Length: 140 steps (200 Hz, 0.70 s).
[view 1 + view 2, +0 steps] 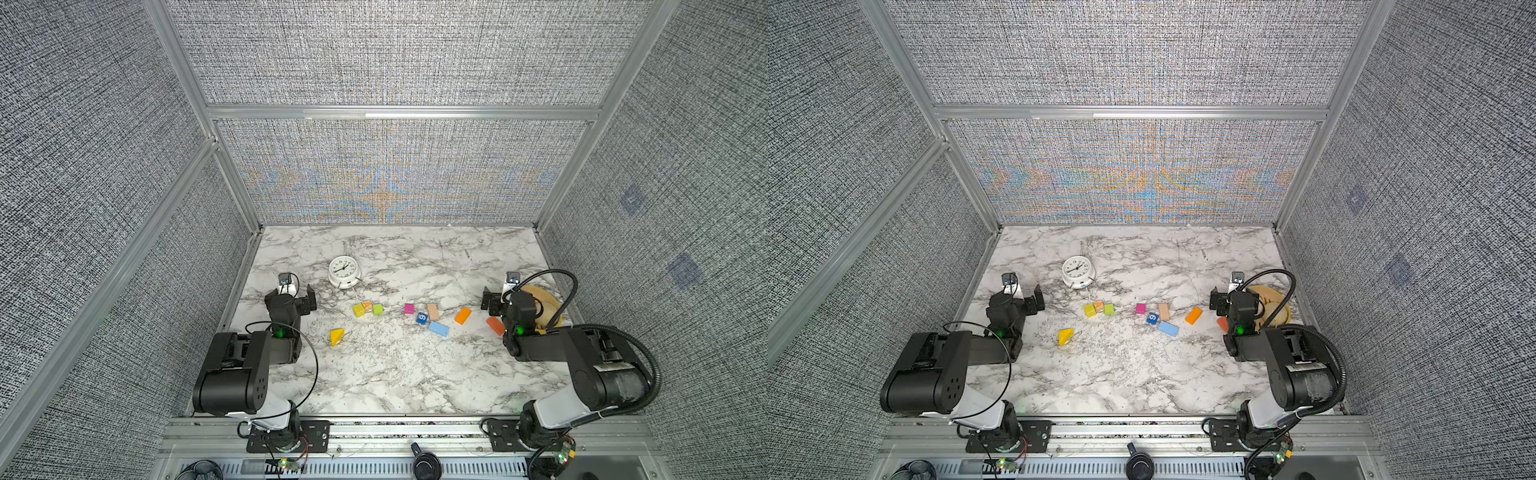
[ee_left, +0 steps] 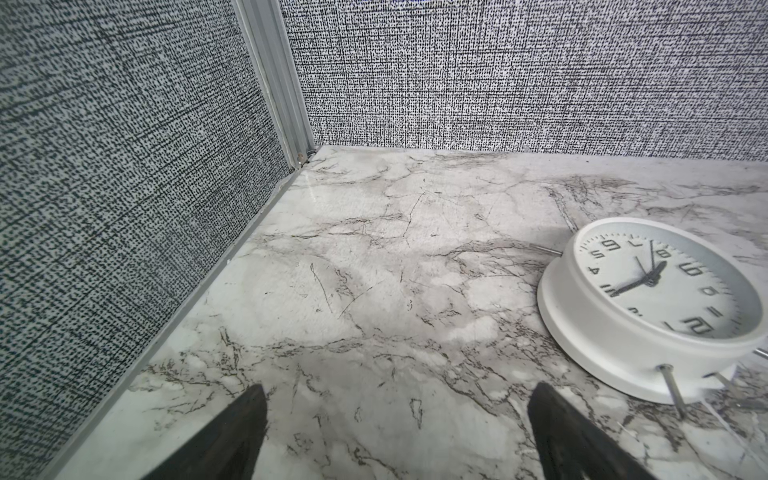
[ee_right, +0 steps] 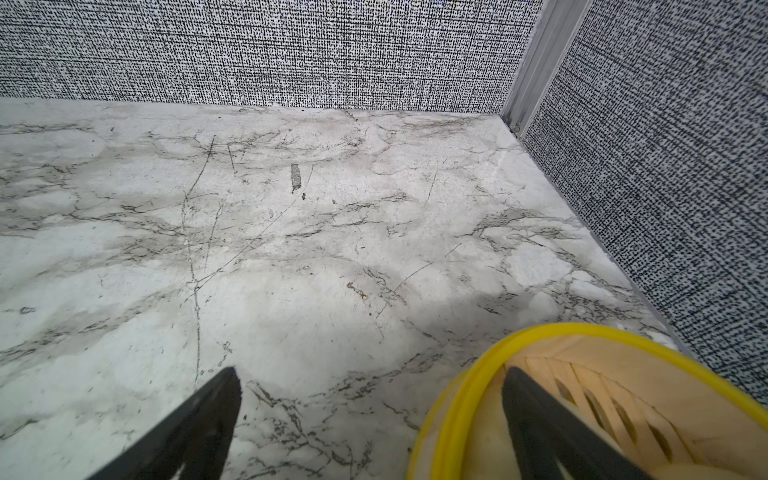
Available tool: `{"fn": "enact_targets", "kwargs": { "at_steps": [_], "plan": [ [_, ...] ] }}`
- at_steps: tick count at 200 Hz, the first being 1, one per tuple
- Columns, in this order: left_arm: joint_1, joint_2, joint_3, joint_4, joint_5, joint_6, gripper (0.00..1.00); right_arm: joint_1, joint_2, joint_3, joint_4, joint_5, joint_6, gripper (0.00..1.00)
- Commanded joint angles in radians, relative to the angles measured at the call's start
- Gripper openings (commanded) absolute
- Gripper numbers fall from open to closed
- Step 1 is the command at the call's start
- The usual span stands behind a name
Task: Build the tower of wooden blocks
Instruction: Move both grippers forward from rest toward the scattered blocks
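Wood blocks, painted, loose and unstacked on marble-patterned tabletop: yellow wedge nearest, left of centre; light blue slab, blue "9" cube and orange slabs right of centre; magenta cube, then green cube and yellow cube, leftward. Left gripper and right gripper flank the row, jaws spread wide, empty; one right finger over yellow-rimmed bowl. White round clock farthest, face up.

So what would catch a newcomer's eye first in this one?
The brightly coloured blocks stand out, scattered in a loose line across the middle of the marble table, with no tower visible yet. Behind them to the left sits a white clock, and a yellow bowl sits at the table's right edge.
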Motion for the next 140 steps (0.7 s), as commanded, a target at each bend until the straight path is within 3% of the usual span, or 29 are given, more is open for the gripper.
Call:
{"fn": "enact_targets", "kwargs": {
  "at_steps": [1, 38, 64, 80, 100, 122, 140],
  "plan": [
    [0.0, -0.001, 0.001, 0.013, 0.006, -0.002, 0.98, 0.001, -0.004, 0.001, 0.0, 0.001, 0.002, 0.99],
    [-0.002, -0.021, 0.003, -0.01, -0.036, -0.016, 0.98, 0.004, -0.099, -0.034, -0.015, 0.015, 0.003, 0.99],
    [-0.021, -0.07, 0.008, -0.04, -0.129, -0.011, 0.99, 0.006, -0.233, 0.03, -0.284, 0.063, 0.061, 0.99],
    [-0.03, -0.173, 0.081, -0.271, -0.164, -0.027, 0.99, 0.005, -0.268, 0.098, -0.48, 0.07, 0.098, 0.99],
    [-0.032, -0.273, 0.175, -0.471, -0.164, -0.017, 0.99, 0.017, -0.284, 0.126, -0.536, 0.022, 0.121, 0.96],
    [-0.032, -0.327, 0.303, -0.691, -0.049, -0.037, 0.99, 0.104, -0.292, 0.209, -0.671, 0.132, 0.082, 0.96],
    [-0.055, -0.332, 0.414, -0.841, -0.019, -0.108, 0.99, 0.127, -0.297, 0.303, -0.822, 0.07, 0.135, 0.93]
  ]
}}
